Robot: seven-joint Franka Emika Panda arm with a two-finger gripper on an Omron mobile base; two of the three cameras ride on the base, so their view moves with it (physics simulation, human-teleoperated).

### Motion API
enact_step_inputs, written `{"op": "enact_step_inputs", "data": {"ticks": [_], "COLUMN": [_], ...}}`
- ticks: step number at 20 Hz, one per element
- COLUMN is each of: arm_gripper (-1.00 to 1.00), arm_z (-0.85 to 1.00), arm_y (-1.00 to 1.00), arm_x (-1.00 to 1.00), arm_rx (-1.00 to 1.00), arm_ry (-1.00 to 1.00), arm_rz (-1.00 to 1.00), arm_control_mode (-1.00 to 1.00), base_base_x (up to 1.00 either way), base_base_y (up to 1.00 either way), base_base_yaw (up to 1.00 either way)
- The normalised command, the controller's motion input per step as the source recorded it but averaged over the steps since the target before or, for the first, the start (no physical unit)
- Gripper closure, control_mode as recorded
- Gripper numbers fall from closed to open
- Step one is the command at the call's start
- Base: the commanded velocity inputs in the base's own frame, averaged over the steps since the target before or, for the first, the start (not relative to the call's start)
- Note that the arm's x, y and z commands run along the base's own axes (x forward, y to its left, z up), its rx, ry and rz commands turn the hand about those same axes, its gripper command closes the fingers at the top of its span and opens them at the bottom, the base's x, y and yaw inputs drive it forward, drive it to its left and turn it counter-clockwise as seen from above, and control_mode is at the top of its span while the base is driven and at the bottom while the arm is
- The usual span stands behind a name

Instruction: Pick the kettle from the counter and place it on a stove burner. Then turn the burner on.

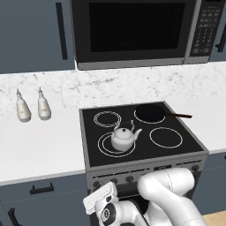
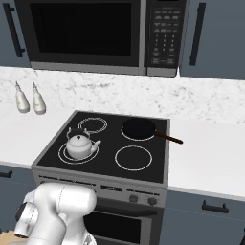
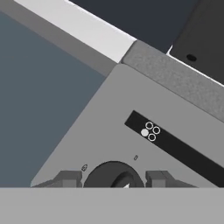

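Note:
The silvery-white kettle (image 1: 123, 137) (image 2: 79, 144) stands upright on the stove burner (image 1: 102, 148) (image 2: 62, 153), the big double ring at the front left of the black glass. The white counter (image 1: 35, 150) (image 2: 210, 158) runs on both sides of the stove. In the hand view my gripper (image 3: 113, 178) is down at the stove's grey front panel. Its two fingertips (image 3: 70, 178) stand open on either side of a dark round knob (image 3: 113, 173), so it is not shut on the knob. In the left base view the white hand (image 1: 102, 199) sits just below the left knobs (image 1: 98, 183).
A black pan (image 1: 150, 113) (image 2: 139, 128) with its handle pointing right sits on the back right burner. Two pale bottles (image 1: 23, 108) (image 2: 22, 101) stand on the left counter by the wall. A microwave (image 1: 132, 31) hangs above the stove. Beside the knob is a small burner marker (image 3: 148, 131).

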Motion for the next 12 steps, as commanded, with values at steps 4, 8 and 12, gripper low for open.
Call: {"op": "enact_step_inputs", "data": {"ticks": [4, 8, 12], "arm_gripper": [1.00, 1.00, 1.00], "arm_z": [0.00, 0.00, 0.00], "arm_y": [0.00, 0.00, 0.00], "arm_x": [0.00, 0.00, 0.00], "arm_rx": [-0.08, -0.16, -0.21], "arm_ry": [0.02, 0.02, 0.05], "arm_rz": [0.07, 0.13, 0.18], "arm_control_mode": [-1.00, -1.00, -1.00], "base_base_x": [0.00, 0.00, 0.00], "base_base_y": [0.00, 0.00, 0.00], "base_base_yaw": [0.00, 0.00, 0.00]}}
